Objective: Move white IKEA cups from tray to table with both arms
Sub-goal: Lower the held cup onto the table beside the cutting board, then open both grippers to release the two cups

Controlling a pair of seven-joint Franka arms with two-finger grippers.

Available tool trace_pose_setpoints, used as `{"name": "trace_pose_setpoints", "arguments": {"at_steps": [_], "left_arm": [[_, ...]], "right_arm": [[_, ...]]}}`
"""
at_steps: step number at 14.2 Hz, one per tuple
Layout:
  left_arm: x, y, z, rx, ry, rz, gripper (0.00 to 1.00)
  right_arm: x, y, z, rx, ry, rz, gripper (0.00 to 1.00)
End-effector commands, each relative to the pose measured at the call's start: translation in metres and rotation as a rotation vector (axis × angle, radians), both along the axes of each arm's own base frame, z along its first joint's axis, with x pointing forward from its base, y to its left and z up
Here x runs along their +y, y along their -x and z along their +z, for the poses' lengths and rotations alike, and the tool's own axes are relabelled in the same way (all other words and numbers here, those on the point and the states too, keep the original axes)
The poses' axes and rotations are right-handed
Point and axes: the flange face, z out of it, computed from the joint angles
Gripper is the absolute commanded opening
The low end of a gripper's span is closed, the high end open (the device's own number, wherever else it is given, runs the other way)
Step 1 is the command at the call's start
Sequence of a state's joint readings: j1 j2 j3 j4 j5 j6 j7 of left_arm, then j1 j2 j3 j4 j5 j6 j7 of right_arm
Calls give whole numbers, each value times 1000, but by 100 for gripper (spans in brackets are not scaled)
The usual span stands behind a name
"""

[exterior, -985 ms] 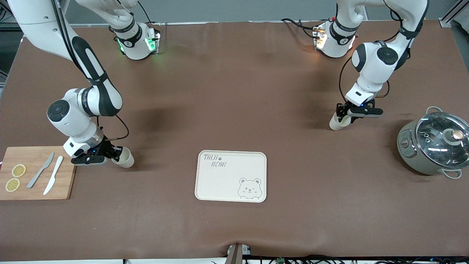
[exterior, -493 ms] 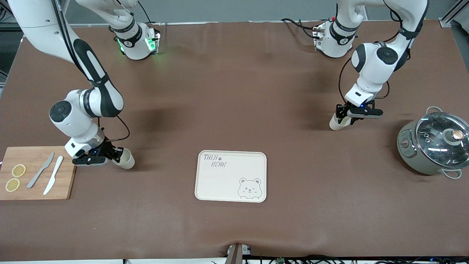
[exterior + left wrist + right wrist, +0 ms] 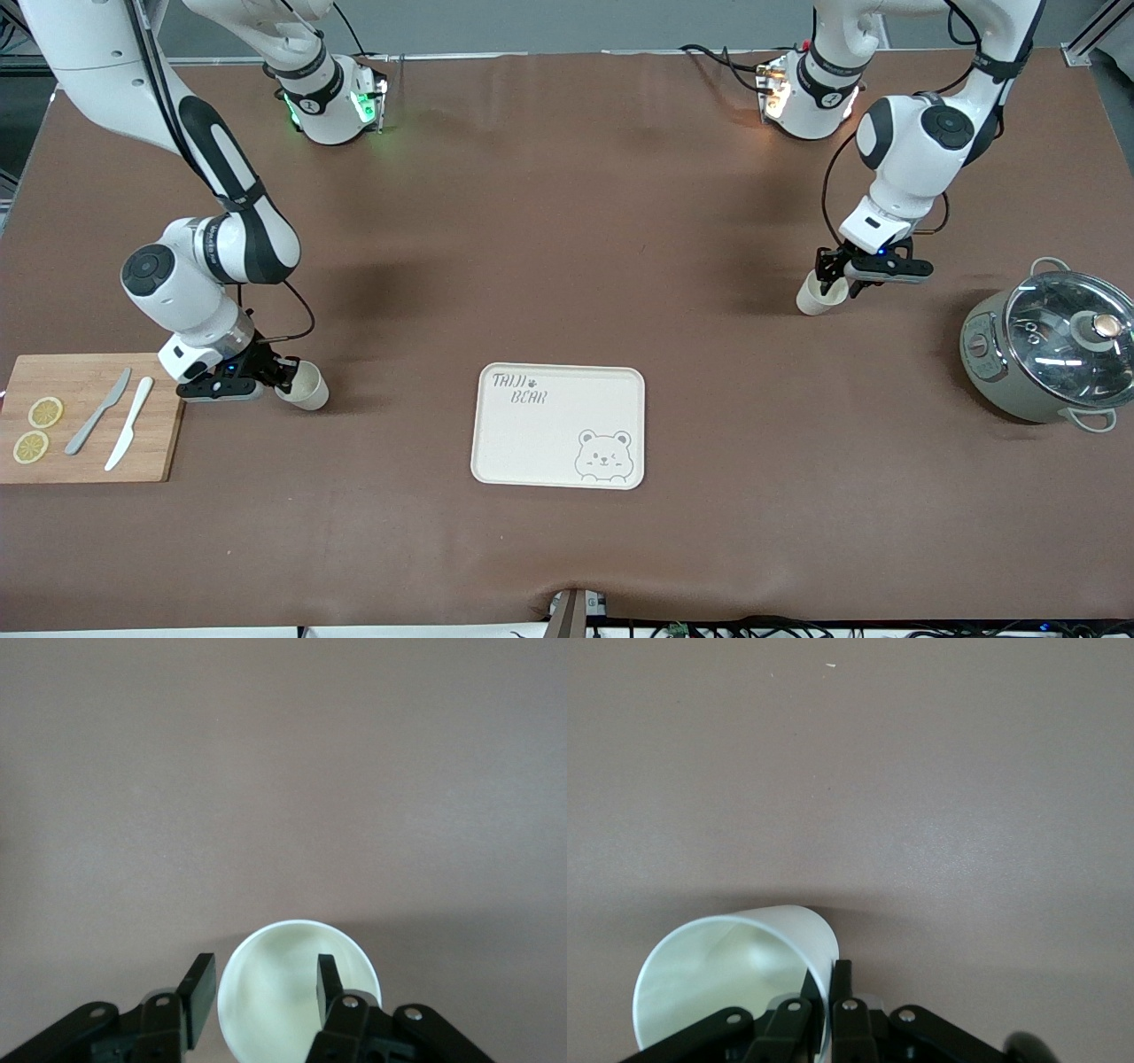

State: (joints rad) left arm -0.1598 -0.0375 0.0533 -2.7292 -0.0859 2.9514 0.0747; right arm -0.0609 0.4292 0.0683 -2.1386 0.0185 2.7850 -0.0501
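Robotics lab test bench, two white jointed arms (image 3: 213, 266) bolted along one edge of a brown-covered table (image 3: 567, 549), loose cabling at the bases (image 3: 735, 62), staged kitchen props: bear-printed tray (image 3: 532, 443), lidded pot (image 3: 1045, 354), cutting board (image 3: 89, 443) with knives (image 3: 124, 421).

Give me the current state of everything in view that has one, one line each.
left gripper: one finger inside the rim of a cup, one outside, wall not pinched.
left arm's cup: upright on the table.
right gripper: shut on the rim wall of a cup.
right arm's cup: tilted, beside the cutting board.
tray: holds nothing.
pot: glass lid on.
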Motion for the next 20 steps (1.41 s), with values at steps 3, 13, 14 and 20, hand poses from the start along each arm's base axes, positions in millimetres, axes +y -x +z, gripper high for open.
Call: {"name": "trace_pose_setpoints", "arguments": {"at_steps": [3,13,14,20], "left_arm": [[-3,-16,40,26,21,-29,78],[-9,-89,105,57,39,-28,100],[-10,-102,119,73,42,-31,100],[-11,-159,187,113,48,-26,100]], "right_arm": [[2,2,-2,-15,-5,-13,41],[-3,-1,4,-25,-2,-9,100],[-4,-1,4,-25,-2,-10,100],[-4,-2,20,-18,0,-5,100]]}}
